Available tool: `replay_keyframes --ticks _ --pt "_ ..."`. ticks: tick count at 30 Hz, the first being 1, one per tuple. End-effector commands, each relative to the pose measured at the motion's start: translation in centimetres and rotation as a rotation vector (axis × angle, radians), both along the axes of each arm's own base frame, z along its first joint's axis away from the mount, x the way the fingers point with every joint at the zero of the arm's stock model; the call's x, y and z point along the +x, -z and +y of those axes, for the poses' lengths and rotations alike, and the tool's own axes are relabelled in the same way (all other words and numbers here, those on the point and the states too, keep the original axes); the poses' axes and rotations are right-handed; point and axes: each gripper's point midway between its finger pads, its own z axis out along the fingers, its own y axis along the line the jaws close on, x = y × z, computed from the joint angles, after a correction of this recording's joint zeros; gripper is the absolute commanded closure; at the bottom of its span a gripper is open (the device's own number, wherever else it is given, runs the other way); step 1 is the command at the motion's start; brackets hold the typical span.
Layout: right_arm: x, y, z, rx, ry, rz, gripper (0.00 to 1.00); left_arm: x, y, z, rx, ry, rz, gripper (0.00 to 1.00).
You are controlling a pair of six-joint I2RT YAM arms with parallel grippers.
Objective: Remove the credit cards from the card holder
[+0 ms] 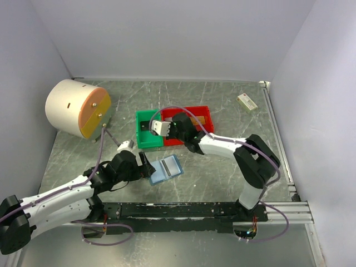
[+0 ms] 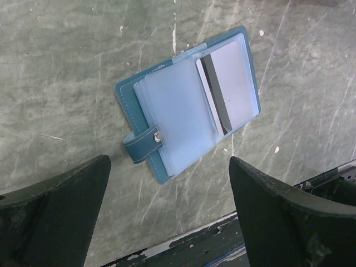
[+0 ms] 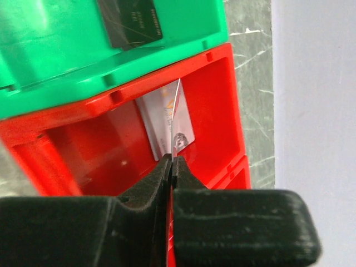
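Nearest the arm bases, the left claw (image 1: 147, 167) is released, its jaws spread wide just beside the holder (image 2: 167, 111), not touching it. The holder lies open and flat on the table (image 1: 222, 172), between the left claw and the bins. Only the left wrist view shows its finer detail. It is a teal-blue bi-fold with pale stitching and frosted clear sleeves. A strap (image 2: 142, 146) with a small metal snap (image 2: 157, 135) is folded over one edge. A striped card (image 2: 228, 89), white-grey with a black magnetic band, sits in the far sleeve. From above, the holder reads as a pale blue rectangle with a dark stripe. Farther out, the green bin (image 3: 67, 50) and red bin (image 3: 222, 111) stand touching side by side. The overhead camera shows the right arm reaching over the red one. The right wrist view alone shows that the right claw (image 3: 171, 166) is clenched on a held card (image 3: 177, 111), seen edge-on and upright above the red bin. A flat card (image 3: 158, 119) lies on that bin's floor below, pale with orange marks too small to read. A dark card (image 3: 133, 22) rests in the green bin, its fine print blurred. No writing is legible anywhere. Farthest back, well apart, are a cream drum (image 1: 78, 108) with an orange face at far left and a small cream box (image 1: 247, 101) at far right.
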Motion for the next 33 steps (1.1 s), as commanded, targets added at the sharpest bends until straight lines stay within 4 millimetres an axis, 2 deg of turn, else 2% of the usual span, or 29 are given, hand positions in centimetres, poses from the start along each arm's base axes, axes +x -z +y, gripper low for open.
replay_keyframes --ticks 1,8,20,29,33 --pt "3.2 -1.4 0.3 -0.011 0.056 -0.086 1.0 0.4 -0.7 0.0 0.025 0.005 -0.021 0.0" --pt "4.9 0.3 0.7 -0.05 0.061 -0.062 1.0 0.6 -0.8 0.1 0.034 0.002 -0.027 0.0" --pt "5.9 3.4 0.3 -0.11 0.083 -0.048 0.98 0.4 -1.0 0.7 0.033 -0.019 -0.032 0.0" --pt "6.1 5.2 0.0 -0.13 0.082 -0.033 0.92 0.3 -0.7 0.5 0.039 -0.012 -0.017 0.0" --pt "5.9 5.4 0.0 -0.128 0.076 -0.025 0.86 0.3 -0.6 0.7 0.047 -0.014 -0.012 0.0"
